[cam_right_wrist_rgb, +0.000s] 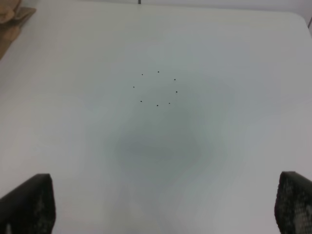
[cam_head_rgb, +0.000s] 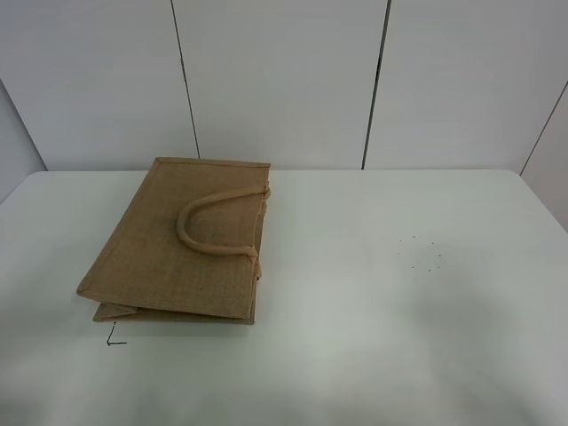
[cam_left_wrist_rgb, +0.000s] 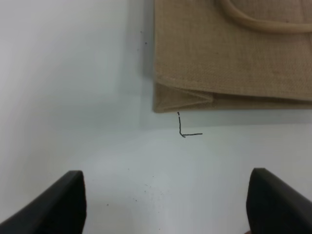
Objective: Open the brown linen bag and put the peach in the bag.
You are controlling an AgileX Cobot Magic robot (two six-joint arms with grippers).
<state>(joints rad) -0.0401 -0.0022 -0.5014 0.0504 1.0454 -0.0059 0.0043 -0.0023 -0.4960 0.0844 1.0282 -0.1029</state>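
Note:
The brown linen bag lies flat and closed on the white table, left of the middle, its beige loop handle on top and pointing left. The left wrist view shows its near corner. A scrap of it shows in the right wrist view. A sliver of the peach shows at the bottom edge of the left wrist view. My left gripper is open and empty above the table, short of the bag's near edge. My right gripper is open and empty above bare table. Neither gripper shows in the exterior view.
A black L-shaped mark is drawn on the table by the bag's near left corner, also in the left wrist view. A ring of small black dots marks the table at right, also in the right wrist view. White panels stand behind the table.

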